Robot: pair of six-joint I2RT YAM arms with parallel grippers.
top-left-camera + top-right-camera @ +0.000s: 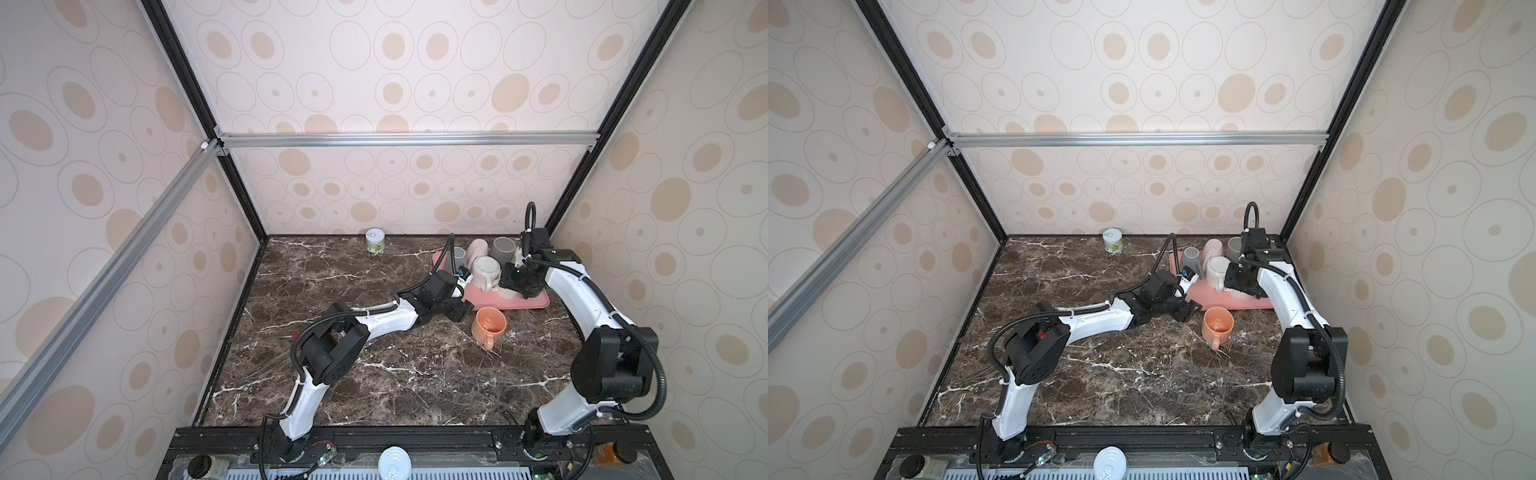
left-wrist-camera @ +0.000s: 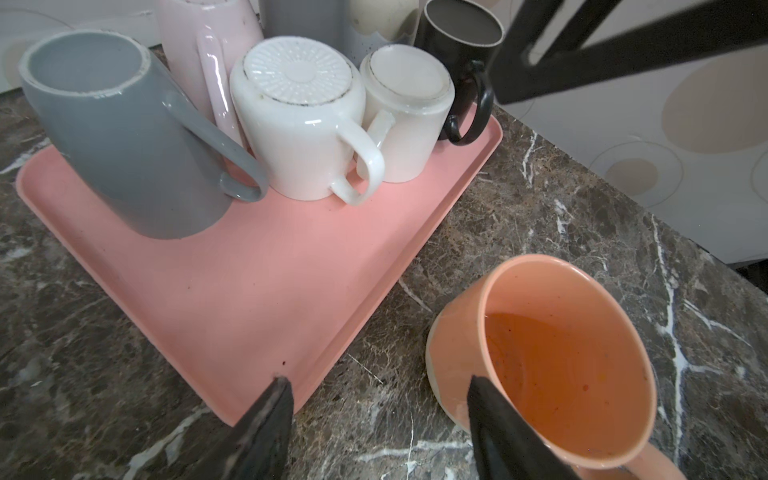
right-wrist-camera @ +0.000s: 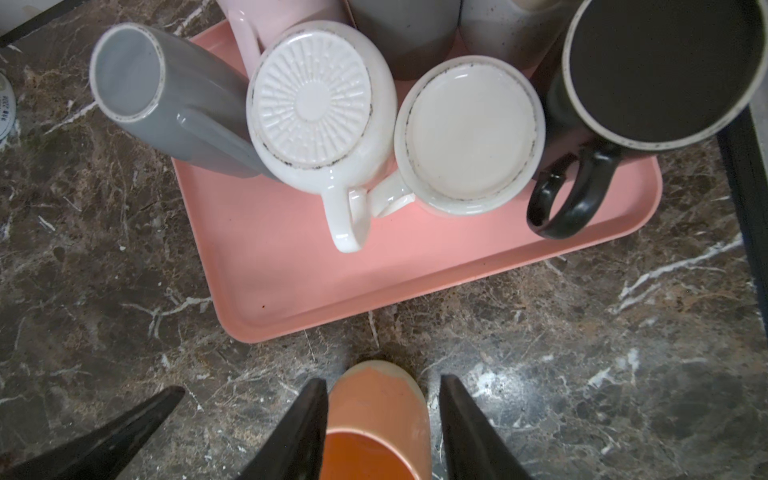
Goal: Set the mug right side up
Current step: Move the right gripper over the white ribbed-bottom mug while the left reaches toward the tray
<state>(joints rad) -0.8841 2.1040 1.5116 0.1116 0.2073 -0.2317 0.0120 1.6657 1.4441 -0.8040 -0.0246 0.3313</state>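
A: While the left wrist camera looks down, where is the orange mug?
B: Upright, mouth up, on the surface just beside the pink tray. The left fingers stand wide, holding nothing; one overlaps the mug's rim in view.
A: And the right wrist view?
B: The right fingers are partly spread, the mug showing between them with a gap on one side. Upside-down mugs, a ribbed white mug among them, crowd the tray.
A: Both top views?
B: The mug stands off the tray's near edge, handle toward the robot's base. The left fingers sit just beside it; the right fingers hang above it, gripping nothing.
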